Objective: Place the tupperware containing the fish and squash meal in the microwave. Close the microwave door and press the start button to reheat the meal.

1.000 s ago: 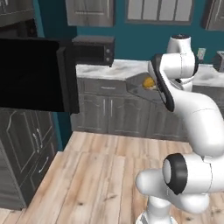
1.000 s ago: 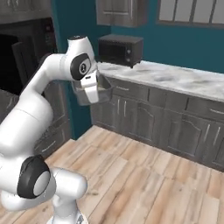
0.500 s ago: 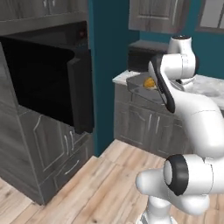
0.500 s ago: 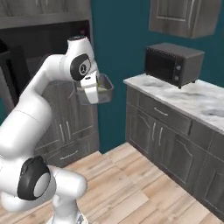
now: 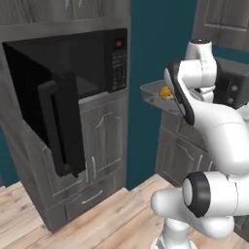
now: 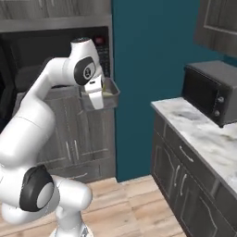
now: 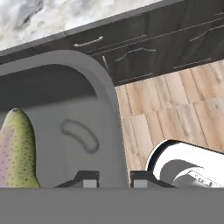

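My gripper (image 6: 98, 99) is shut on the near rim of the tupperware (image 6: 111, 95), a shallow grey container held level in the air. In the hand view the fingertips (image 7: 89, 179) straddle its wall (image 7: 105, 87), and a speckled fish (image 7: 17, 148) lies inside. Yellow-orange food (image 5: 166, 91) shows over the tupperware's rim (image 5: 151, 93) in the left base view. The black built-in microwave (image 5: 73, 58) is to the left, its cavity dark. Its door (image 5: 61, 129) hangs open toward me, and the keypad panel (image 5: 117, 63) faces the tupperware.
A small black countertop oven (image 6: 210, 90) sits on the marble counter (image 6: 203, 139) to the right. A teal wall (image 6: 148, 69) separates the two. Grey cabinet doors (image 5: 104, 141) stand under the microwave, above a wood floor (image 5: 107, 219).
The whole view has swung round as the base moved: the built-in microwave is now close on the left. The tupperware stays in my gripper at the same height.
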